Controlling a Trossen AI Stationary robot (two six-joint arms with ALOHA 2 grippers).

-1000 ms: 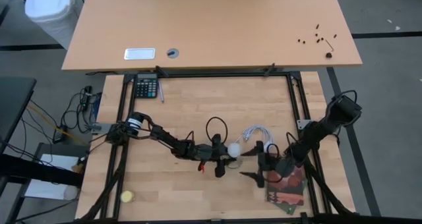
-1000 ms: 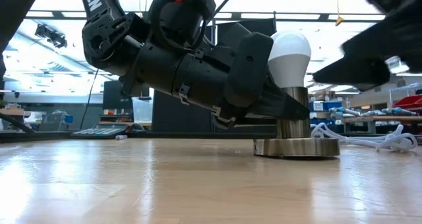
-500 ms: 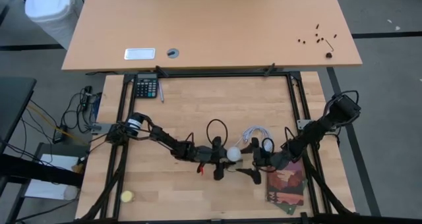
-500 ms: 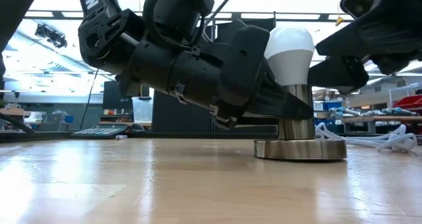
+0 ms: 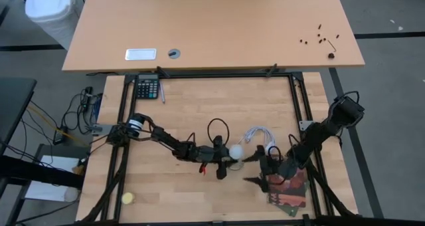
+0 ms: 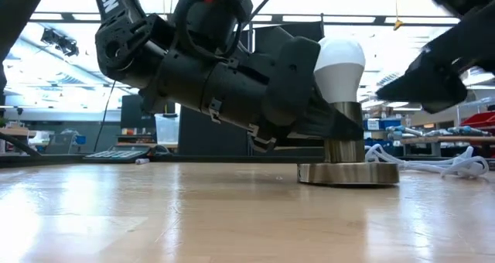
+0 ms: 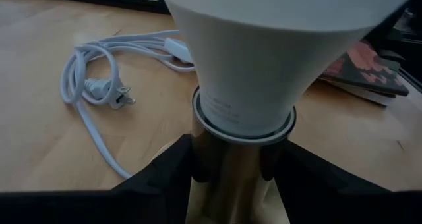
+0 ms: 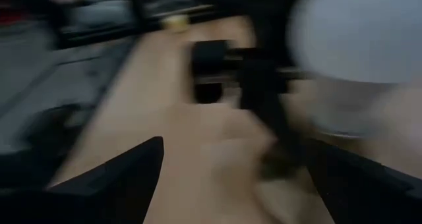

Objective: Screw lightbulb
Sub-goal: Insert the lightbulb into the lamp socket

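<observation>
Now I am bracing the socket (image 6: 346, 148) stem with my left end effector (image 6: 329, 128) clamped on it, the lightbulb (image 6: 339, 68) standing upright in it, while my right end effector (image 5: 255, 169), fingers apart, is hovering just beside, needing to close on the bulb and twist.

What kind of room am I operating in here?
Likely a robotics lab or workshop: a framed wooden workbench, a plain desk beside it, cables on the floor, and shelving with parts bins behind.
</observation>
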